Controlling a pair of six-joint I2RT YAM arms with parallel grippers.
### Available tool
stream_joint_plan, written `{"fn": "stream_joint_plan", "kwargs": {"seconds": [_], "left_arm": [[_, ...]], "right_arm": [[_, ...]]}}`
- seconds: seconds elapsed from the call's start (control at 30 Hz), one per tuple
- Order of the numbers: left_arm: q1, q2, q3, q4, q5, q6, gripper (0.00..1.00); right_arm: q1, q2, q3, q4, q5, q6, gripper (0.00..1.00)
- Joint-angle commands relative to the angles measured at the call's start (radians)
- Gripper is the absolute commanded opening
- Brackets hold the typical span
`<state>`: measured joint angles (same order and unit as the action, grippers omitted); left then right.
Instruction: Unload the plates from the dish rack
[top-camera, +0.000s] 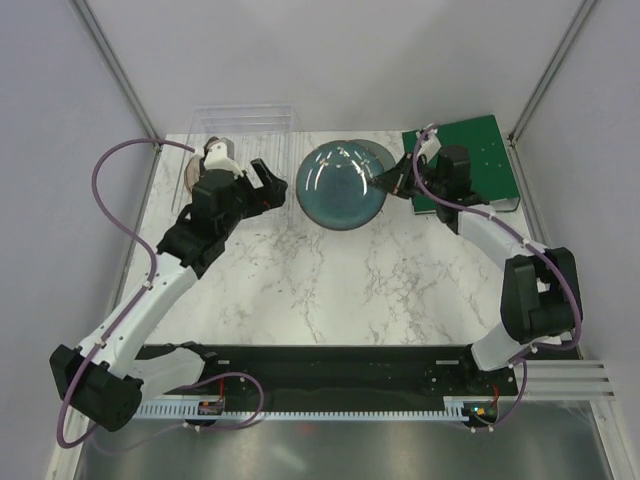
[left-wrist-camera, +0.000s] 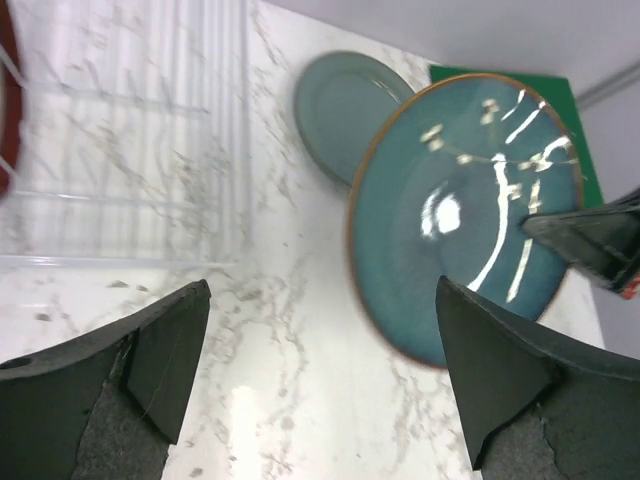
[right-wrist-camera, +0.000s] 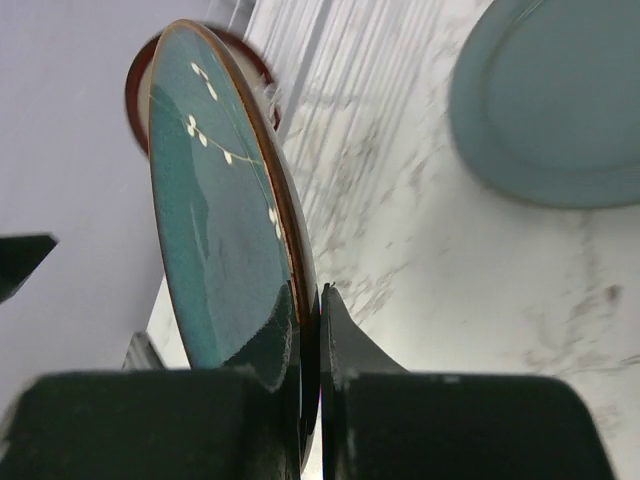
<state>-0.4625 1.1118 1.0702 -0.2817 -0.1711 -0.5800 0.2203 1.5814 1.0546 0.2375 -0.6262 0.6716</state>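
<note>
From the left wrist we see only a sliver of the reddish-brown plate (left-wrist-camera: 5, 100), cut by the picture's left edge; the dark teal plate (left-wrist-camera: 465, 215) covers part of the grey-green plate (left-wrist-camera: 340, 105) and most of the green board (left-wrist-camera: 545, 90); from the right wrist the dark teal plate's lower rim is lost between the fingers of the right gripper (right-wrist-camera: 310, 320), and the grey-green plate runs off the top and right edges; from above, the dish rack (top-camera: 245, 118) is too faint for us to count its dividers.
</note>
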Motion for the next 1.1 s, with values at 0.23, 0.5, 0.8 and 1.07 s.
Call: {"fn": "stream_joint_plan", "kwargs": {"seconds": [0.23, 0.5, 0.8, 1.07], "left_arm": [[0.016, 0.037, 0.111, 0.079, -0.404, 0.382, 1.00], [0.119, 0.193, 0.152, 0.141, -0.409, 0.459, 1.00], [0.182, 0.286, 0.165, 0.176, -0.358, 0.440, 1.00], [0.200, 0.345, 0.192, 0.185, -0.369, 0.476, 1.00]], "right_arm": [[-0.134, 0.336, 0.494, -0.076, 0.083, 0.000, 0.00], [-0.139, 0.652, 0.804, -0.121, 0.086, 0.046, 0.00], [-0.141, 0.842, 1.022, -0.207, 0.089, 0.026, 0.00], [-0.142, 0.836, 0.947, -0.260, 0.131, 0.007, 0.46]]}}
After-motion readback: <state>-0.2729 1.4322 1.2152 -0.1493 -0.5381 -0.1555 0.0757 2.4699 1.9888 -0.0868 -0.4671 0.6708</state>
